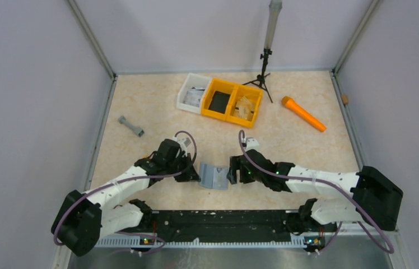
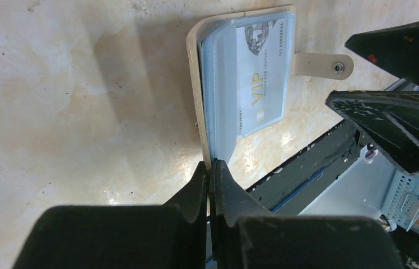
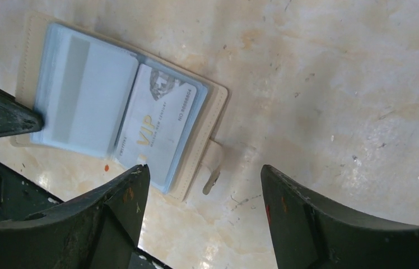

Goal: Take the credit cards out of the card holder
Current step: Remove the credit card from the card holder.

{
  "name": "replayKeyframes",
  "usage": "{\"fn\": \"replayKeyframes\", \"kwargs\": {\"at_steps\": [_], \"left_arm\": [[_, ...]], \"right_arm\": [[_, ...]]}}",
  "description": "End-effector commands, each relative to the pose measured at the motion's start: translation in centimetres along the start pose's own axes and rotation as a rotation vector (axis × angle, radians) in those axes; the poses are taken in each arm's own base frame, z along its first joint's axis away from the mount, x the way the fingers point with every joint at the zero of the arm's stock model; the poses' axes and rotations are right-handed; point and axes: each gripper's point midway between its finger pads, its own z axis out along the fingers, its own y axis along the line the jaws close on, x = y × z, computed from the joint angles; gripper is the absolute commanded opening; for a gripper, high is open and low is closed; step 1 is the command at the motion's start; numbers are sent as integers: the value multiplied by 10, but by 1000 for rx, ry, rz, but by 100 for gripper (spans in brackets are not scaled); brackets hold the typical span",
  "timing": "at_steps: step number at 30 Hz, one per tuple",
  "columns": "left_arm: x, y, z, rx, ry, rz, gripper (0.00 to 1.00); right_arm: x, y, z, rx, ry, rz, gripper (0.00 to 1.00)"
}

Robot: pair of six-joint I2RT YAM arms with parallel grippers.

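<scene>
The tan, clear-sleeved card holder (image 1: pixel 214 175) lay open on the beige table (image 1: pixel 308 151), its long axis running arm to arm. The left gripper (image 2: pixel 212 165) was clenched on its left edge. The right gripper (image 3: pixel 201 175), spread and empty, hovered at the strap end, nearest the silver VIP card (image 3: pixel 157 126).

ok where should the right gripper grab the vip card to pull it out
Likely the long outer edge beside the strap tab, coming in low from the side of the right gripper. The VIP card lies flat in a clear sleeve, and the left gripper clamps the card holder opposite, so that pull is braced. Which sleeve edge opens is unclear.
</scene>
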Motion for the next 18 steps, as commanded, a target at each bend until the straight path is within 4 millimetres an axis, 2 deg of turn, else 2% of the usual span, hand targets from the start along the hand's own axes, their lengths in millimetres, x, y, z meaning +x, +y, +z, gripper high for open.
{"fn": "replayKeyframes", "kwargs": {"at_steps": [1, 5, 7, 8, 10, 13, 15, 18], "left_arm": [[-4, -7, 0, 50, -23, 1, 0], [-4, -4, 0, 49, -32, -14, 0], [-5, -6, -1, 64, -40, -15, 1], [-6, -8, -2, 79, -46, -16, 4], [-7, -13, -2, 122, -61, -18, 20], [-6, -19, 0, 177, -75, -23, 60], [-8, -22, 1, 200, -83, -26, 72], [-7, -22, 6, 210, -66, -25, 76]], "right_arm": [[6, 9, 12, -54, 5, 52, 72], [11, 2, 23, 0, 27, 36, 57], [13, -5, 25, 40, 38, 18, 42], [13, -6, 25, 47, 40, 12, 33], [13, -5, 25, 38, 39, 10, 18], [11, 0, 24, 10, 35, 12, 0], [11, 3, 24, -1, 37, 12, 0], [11, 4, 24, -10, 40, 13, 0]]}}
